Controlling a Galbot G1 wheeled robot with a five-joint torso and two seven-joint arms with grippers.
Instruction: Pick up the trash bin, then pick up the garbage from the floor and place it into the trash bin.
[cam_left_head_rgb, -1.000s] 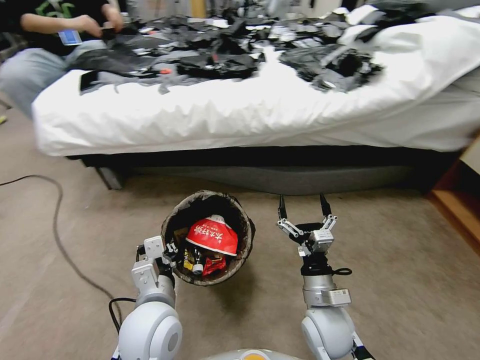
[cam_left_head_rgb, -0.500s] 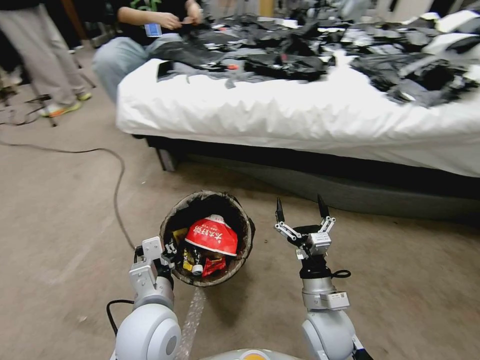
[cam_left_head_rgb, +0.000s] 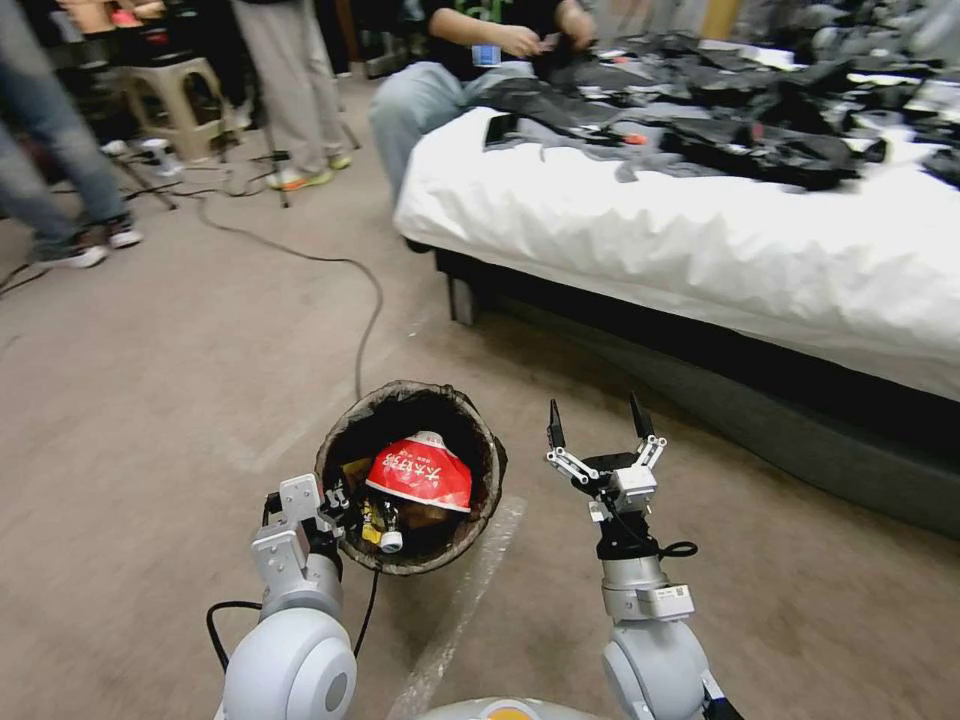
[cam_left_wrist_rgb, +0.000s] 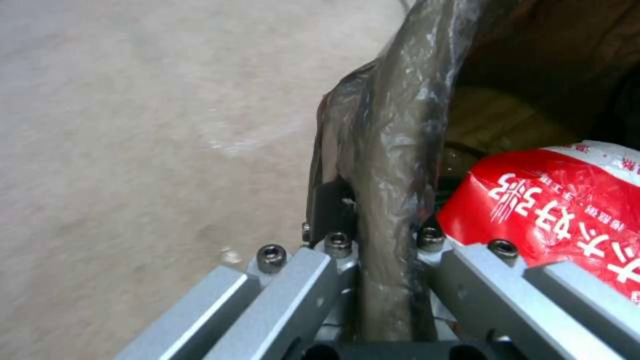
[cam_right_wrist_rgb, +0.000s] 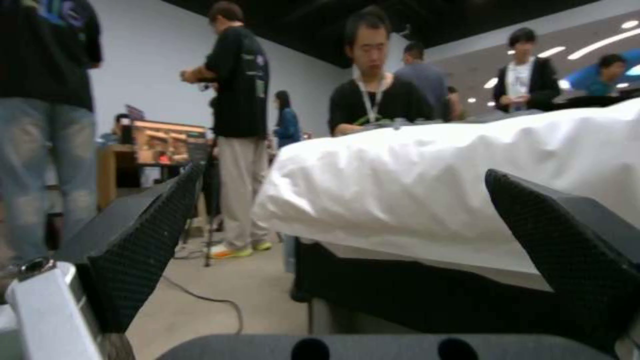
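Your left gripper (cam_left_head_rgb: 335, 500) is clamping the left rim of the trash bin (cam_left_head_rgb: 352, 425), its fingers (cam_left_wrist_rgb: 331, 200) pinching the bag-covered edge from both sides, and it is holding the bin up over the carpeted floor (cam_left_head_rgb: 170, 380). Inside the bin you are carrying the garbage: a red-and-white snack packet (cam_left_head_rgb: 420, 472) is lying on top, with a yellow wrapper (cam_left_head_rgb: 371, 518) and a little clear bottle (cam_left_head_rgb: 390, 535) tucked beneath it at the near side. Your right gripper (cam_left_head_rgb: 595, 425) is hovering just beside the bin, pointing toward the bed (cam_left_head_rgb: 700, 250), its fingers spread wide and gripping nothing.
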